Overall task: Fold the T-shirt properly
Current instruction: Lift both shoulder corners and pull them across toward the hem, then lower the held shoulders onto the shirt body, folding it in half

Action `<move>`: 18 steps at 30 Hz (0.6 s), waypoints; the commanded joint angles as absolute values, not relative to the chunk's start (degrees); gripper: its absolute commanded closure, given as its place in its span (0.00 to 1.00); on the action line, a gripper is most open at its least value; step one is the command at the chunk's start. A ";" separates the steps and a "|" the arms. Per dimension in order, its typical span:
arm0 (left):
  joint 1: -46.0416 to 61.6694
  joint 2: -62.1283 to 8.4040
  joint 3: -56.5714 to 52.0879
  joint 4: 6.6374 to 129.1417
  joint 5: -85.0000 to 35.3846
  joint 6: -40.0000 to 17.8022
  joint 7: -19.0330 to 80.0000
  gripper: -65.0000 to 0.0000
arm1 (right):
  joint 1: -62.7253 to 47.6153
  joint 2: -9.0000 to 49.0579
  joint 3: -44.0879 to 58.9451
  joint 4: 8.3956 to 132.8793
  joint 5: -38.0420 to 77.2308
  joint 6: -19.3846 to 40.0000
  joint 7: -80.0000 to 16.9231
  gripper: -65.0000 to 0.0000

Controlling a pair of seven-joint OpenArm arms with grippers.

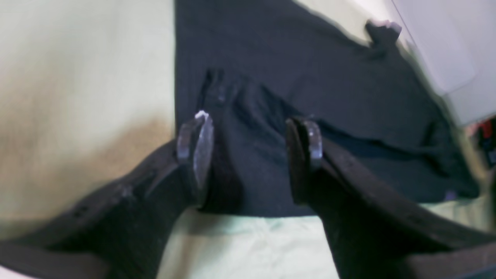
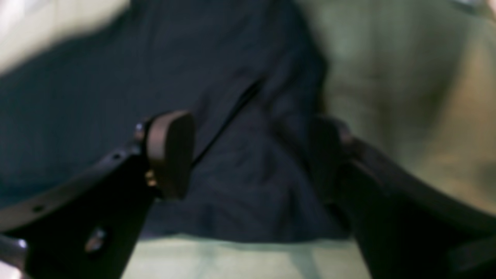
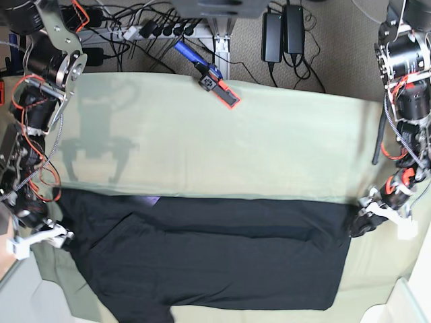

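We see the T-shirt (image 3: 222,259) lying spread, plain black face up, across the near half of the surface, on a pale green cloth (image 3: 269,148) that covers it. One long folded edge runs straight across the middle, and a small purple patch shows at that edge toward the base view's left.

Our left gripper (image 1: 248,135) sits at the shirt's end on the base view's right. Its fingers (image 1: 201,143) stand apart, hovering above the flat black fabric without pinching it.

Our right gripper (image 2: 252,155) is at the opposite end. Its fingers (image 2: 170,151) are spread wide over the shirt's corner, with fabric visible between them; nothing is clamped, though the picture is blurred.

A blue-and-orange tool (image 3: 209,74) lies at the far edge, well apart from the shirt.
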State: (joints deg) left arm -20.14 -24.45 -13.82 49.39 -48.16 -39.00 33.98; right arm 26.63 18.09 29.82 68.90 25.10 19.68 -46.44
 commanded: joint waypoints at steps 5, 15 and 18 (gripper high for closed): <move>-20.78 -25.58 -16.62 50.19 -53.15 -40.00 36.32 0.49 | 22.52 18.92 43.20 70.96 29.95 22.52 -46.44 0.32; -15.97 -25.56 -16.62 50.19 -58.15 -40.00 37.76 0.49 | 18.72 14.41 47.97 70.61 31.48 22.50 -42.57 0.32; -14.74 -25.56 -16.62 50.19 -58.50 -40.00 37.80 0.49 | 18.72 12.23 47.81 69.49 30.76 22.44 -38.70 0.32</move>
State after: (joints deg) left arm -13.61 -24.58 -16.45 49.39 -57.30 -39.05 38.63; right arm 17.56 11.22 47.77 68.84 30.15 19.70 -39.66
